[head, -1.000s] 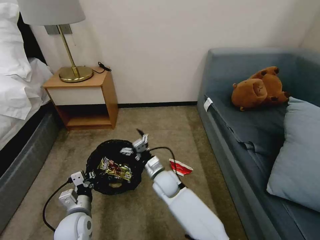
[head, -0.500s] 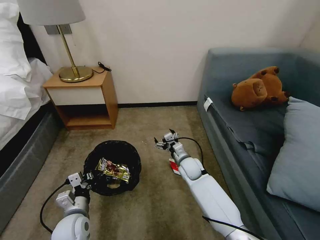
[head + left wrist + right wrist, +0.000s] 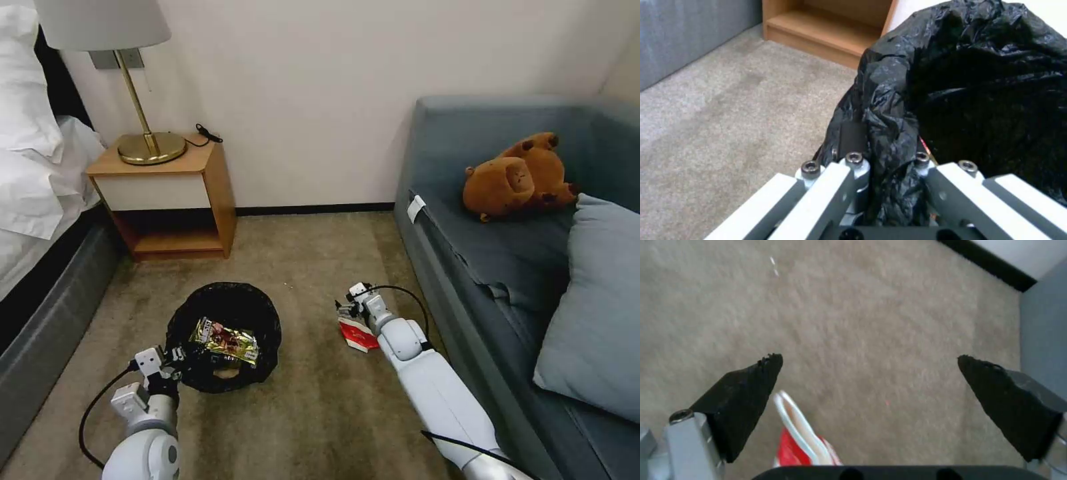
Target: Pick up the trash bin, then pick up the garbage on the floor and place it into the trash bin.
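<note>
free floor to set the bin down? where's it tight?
Bare carpet between wooden nightstand and black-bagged round trash bin, also between bin and flattened red-and-white paper cup. Tight by the grey sofa, where the open right gripper hovers over the cup.

The left gripper (image 3: 175,357) is held low at the robot's left front, its fingers (image 3: 853,166) clamped shut, forearm reaching forward to the trash bin's rim. The right arm is stretched forward and down, and the right gripper (image 3: 869,386) is poised close to the floor with its jaws spread wide.
</note>
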You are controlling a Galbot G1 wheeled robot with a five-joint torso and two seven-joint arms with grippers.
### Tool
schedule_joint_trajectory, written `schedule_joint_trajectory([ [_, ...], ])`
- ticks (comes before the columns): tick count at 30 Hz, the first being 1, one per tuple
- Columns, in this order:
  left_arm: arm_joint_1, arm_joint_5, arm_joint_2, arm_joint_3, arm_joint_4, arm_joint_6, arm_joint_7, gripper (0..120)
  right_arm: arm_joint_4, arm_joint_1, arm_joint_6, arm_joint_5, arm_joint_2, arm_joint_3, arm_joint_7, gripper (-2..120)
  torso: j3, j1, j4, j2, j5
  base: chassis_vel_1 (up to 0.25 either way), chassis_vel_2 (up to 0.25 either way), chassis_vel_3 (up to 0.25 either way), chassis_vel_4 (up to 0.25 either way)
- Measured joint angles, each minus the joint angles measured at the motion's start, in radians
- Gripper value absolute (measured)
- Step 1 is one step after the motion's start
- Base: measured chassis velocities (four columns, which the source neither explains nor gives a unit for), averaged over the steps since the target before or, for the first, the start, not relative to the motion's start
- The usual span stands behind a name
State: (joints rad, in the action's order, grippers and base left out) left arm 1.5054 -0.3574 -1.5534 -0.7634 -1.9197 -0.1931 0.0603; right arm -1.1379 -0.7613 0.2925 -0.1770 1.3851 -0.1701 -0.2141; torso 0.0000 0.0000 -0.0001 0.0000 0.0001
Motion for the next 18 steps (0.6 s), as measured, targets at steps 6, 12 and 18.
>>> schedule_joint_trajectory([
  [6, 0.012, 0.006, -0.012, 0.003, -0.002, 0.005, 0.0, 3, 0.08, 0.02, -0.022, -0.116, -0.005, -0.051, -0.091, 100, 0.0, 0.0, 0.0, 0.0, -0.0001, 0.0, 0.0, 0.0, 0.0],
  [12, 0.014, 0.008, -0.015, 0.004, -0.003, 0.005, 0.001, 3, 0.11, 0.018, -0.067, -0.167, -0.012, -0.067, -0.163, 100, 0.0, 0.0, 0.0, 0.0, -0.0001, 0.0, 0.0, 0.0, 0.0],
  [18, 0.008, 0.013, -0.019, 0.007, -0.002, 0.005, 0.001, 3, 0.133, 0.007, -0.122, -0.231, -0.014, -0.076, -0.241, 100, 0.0, 0.0, 0.0001, 0.0, -0.0001, 0.0, 0.0, 0.0, 0.0],
])
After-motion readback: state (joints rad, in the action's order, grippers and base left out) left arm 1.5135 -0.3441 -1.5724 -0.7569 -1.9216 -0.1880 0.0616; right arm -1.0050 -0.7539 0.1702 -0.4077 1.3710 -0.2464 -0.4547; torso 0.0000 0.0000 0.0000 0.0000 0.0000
